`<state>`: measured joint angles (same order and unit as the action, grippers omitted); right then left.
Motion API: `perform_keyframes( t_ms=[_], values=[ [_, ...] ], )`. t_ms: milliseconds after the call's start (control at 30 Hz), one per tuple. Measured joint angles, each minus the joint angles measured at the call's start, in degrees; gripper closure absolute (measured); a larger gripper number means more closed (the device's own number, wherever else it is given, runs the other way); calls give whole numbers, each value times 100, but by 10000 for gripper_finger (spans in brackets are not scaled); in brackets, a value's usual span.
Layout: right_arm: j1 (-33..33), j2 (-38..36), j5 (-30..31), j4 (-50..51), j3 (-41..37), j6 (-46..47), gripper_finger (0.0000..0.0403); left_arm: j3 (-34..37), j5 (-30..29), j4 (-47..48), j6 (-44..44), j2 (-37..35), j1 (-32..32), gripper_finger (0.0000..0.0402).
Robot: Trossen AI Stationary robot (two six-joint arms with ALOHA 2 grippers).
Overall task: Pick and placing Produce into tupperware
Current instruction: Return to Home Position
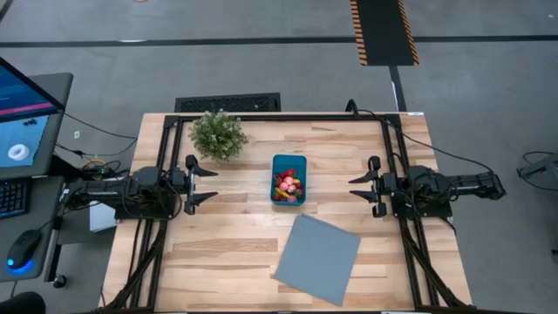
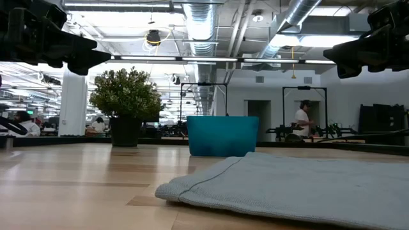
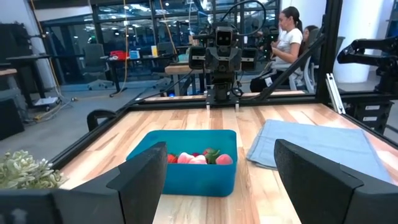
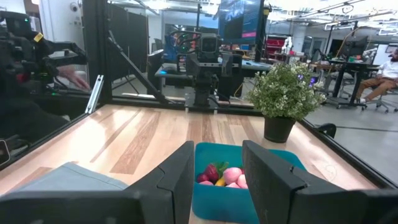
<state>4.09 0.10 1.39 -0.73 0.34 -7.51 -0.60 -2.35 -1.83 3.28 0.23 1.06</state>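
At nine o'clock the left gripper (image 1: 213,184) hung spread and empty. Mid-table, the tupperware (image 1: 289,159) held the produce (image 1: 288,185). No loose pieces showed, so packing looked finished. At three o'clock the right gripper (image 1: 354,187) hung likewise parted, holding nothing.

You have a bushy green potted plant (image 1: 218,135) standing upright near the back left of the light wooden worktop (image 1: 235,240). A flat grey-blue square cloth sheet (image 1: 317,259) lies skewed near the front edge. Off to the left sit a lit monitor (image 1: 22,118) and a blue-glowing mouse (image 1: 22,251). A yellow-and-black striped strip (image 1: 384,30) marks the floor.
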Motion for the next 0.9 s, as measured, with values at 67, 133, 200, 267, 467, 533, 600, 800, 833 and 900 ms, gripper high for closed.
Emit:
perform_keyframes(
  t_ms=[67,133,200,267,467,533,600,800,833,900],
  values=[
    [1,0,0,0,0,0,244,0,0,0,-73,0,-2,116],
    [1,0,0,0,0,0,244,0,0,0,-82,0,0,116],
    [1,0,0,0,0,0,244,0,0,0,-56,0,0,116],
    [1,0,0,0,0,0,244,0,0,0,-36,0,-1,116],
    [-1,0,0,0,0,0,244,0,0,0,-105,0,-2,116],
    [0,0,0,1,0,0,244,0,0,0,-59,0,-2,116],
    [1,0,0,0,0,0,244,0,0,0,-19,0,-2,116],
    [-1,0,0,0,2,0,244,0,0,0,-67,0,0,116],
    [1,0,1,1,0,1,244,0,0,0,-45,0,-2,116],
    [1,0,0,0,0,0,244,0,0,0,-36,0,-2,116]
  ],
)
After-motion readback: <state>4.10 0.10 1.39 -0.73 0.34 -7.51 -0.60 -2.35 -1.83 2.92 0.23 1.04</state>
